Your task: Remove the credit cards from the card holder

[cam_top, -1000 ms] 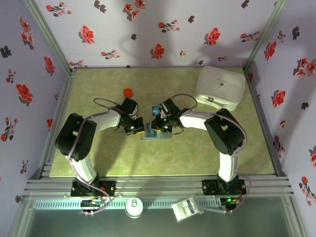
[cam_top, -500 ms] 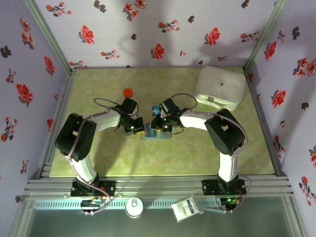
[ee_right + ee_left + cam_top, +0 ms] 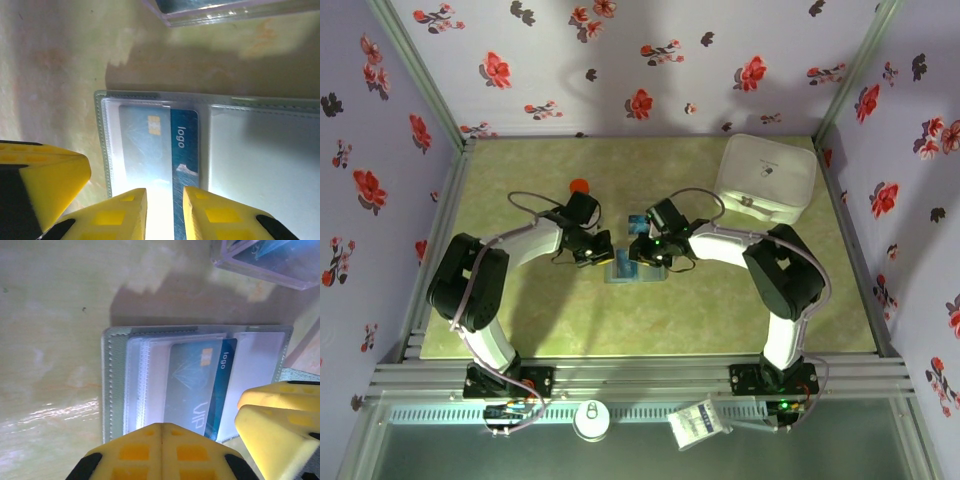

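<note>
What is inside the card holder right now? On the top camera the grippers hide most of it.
Observer: In the left wrist view the card holder lies open and flat, with a light blue card marked VIP in a clear sleeve.
Operator: Is the left gripper open?
Observer: No. The left gripper is shut, its pads together at the holder's edge.
Operator: And the right one?
Observer: The right gripper has a narrow gap between its fingers and is poised at the end of that card. I cannot tell whether it touches.
</note>
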`<state>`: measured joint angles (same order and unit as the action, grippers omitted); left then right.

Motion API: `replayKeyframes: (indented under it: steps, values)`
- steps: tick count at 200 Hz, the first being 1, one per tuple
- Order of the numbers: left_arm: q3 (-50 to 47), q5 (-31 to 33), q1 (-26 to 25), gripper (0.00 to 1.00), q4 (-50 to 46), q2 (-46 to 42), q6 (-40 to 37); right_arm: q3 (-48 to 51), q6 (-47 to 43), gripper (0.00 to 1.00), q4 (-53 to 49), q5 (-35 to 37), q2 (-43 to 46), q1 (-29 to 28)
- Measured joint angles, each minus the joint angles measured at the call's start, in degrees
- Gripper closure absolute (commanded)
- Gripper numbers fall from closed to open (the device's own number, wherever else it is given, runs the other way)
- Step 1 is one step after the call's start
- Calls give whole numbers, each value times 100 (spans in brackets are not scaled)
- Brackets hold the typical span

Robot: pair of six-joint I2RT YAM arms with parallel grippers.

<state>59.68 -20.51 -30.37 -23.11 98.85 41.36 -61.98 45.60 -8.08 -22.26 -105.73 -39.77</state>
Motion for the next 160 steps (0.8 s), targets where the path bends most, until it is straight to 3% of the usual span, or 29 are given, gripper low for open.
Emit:
replayKeyframes:
  steps: [160]
  values:
    - [59,-11,-87,100,79,398,-2,22,-2,71,-63,-68,-114,50]
